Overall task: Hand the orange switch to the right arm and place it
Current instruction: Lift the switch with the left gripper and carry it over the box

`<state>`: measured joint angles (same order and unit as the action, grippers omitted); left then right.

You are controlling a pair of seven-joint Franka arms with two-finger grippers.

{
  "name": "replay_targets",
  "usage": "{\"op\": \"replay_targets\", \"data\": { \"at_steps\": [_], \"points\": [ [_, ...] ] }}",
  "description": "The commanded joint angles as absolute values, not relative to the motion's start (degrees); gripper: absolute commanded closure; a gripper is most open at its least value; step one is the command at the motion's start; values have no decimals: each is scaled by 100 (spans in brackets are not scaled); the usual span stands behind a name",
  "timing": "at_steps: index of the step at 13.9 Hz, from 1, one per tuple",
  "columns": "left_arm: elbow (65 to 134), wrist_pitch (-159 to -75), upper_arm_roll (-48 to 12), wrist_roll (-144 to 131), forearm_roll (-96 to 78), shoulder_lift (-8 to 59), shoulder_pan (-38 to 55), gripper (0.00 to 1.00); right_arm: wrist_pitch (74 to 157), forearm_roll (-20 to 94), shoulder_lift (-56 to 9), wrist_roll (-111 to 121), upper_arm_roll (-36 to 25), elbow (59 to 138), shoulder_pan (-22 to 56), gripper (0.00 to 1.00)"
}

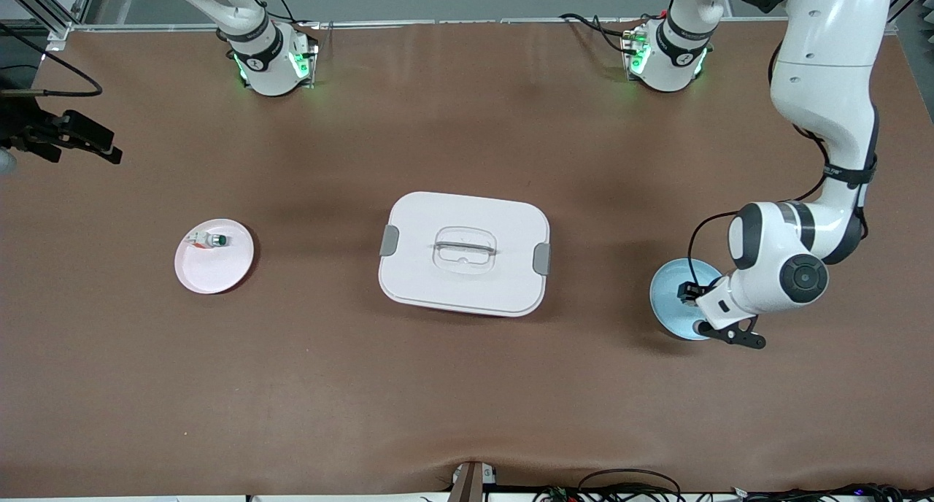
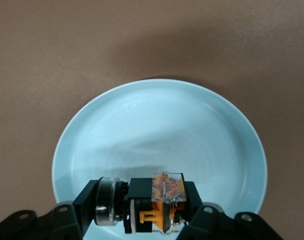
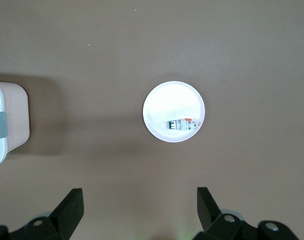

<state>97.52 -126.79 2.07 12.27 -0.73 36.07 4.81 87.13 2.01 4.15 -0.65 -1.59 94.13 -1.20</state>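
Front view: left end effector (image 1: 689, 293) sat low over light blue plate (image 1: 668, 298) at left arm's end of brown tabletop (image 1: 467, 385). White lidded box (image 1: 464, 253) at centre. Pink plate (image 1: 214, 256), at box's 9 o'clock, carried small white part with green top (image 1: 209, 240). Right end effector (image 1: 91, 144) waited near tabletop edge.

Left wrist view: fingers (image 2: 89, 200) clamped shut on orange switch (image 2: 159, 202), just above plate.

Right wrist view: fingers (image 3: 72, 207) spread wide, holding nothing, over tabletop with pink plate, small part on it, and edge of white box.
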Motion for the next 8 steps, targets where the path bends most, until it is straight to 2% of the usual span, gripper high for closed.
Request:
{"op": "replay_targets", "data": {
  "at_steps": [1, 4, 8],
  "points": [
    [9818, -12008, 211, 1169, -368, 3051, 448, 61, 8701, 246, 501, -18, -141, 9475, -202, 0],
    [9712, -11149, 211, 644, -396, 2480, 448, 61, 8701, 246, 501, -9, -141, 9483, -211, 0],
    [9168, -9645, 202, 37, -483, 1856, 448, 61, 8762, 246, 501, -9, -141, 9466, -193, 0]
  ]
}}
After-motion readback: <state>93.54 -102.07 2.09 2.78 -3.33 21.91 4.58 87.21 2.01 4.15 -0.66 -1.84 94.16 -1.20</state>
